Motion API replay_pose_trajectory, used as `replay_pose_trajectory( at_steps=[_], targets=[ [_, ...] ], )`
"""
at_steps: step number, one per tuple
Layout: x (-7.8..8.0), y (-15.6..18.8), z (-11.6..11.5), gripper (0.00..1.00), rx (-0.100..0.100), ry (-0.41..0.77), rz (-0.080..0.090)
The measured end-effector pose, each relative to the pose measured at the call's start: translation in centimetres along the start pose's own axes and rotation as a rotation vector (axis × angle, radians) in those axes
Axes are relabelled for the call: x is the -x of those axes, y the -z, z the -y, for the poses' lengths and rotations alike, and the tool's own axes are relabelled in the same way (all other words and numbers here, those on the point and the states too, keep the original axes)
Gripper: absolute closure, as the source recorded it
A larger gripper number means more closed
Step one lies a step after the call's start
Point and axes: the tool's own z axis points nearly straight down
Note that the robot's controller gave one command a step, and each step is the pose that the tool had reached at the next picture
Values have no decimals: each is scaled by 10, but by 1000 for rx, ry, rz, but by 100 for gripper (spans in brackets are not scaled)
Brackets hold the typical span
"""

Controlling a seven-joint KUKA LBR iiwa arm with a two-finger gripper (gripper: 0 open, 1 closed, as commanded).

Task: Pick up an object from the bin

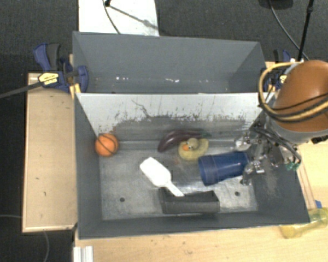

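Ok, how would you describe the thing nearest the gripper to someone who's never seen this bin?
Look at the right half of the grey bin, where the gripper is. Just left of it a blue cup lies on its side, between a yellow duck behind and a black block in front. It is the only blue thing there.

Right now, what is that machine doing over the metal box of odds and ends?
A robot arm reaches into the grey bin from the right. Its hand is low at the right end of a blue cup lying on its side; whether it grips the cup I cannot tell. A yellow duck, a purple toy, a white scoop, a black block and an orange ball lie elsewhere.
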Motion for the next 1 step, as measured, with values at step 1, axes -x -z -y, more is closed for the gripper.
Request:
replay_pose_trajectory(
  at_steps=[1],
  targets=[
    [0, 0, 0, 100, 0, 0, 0]
  ],
)
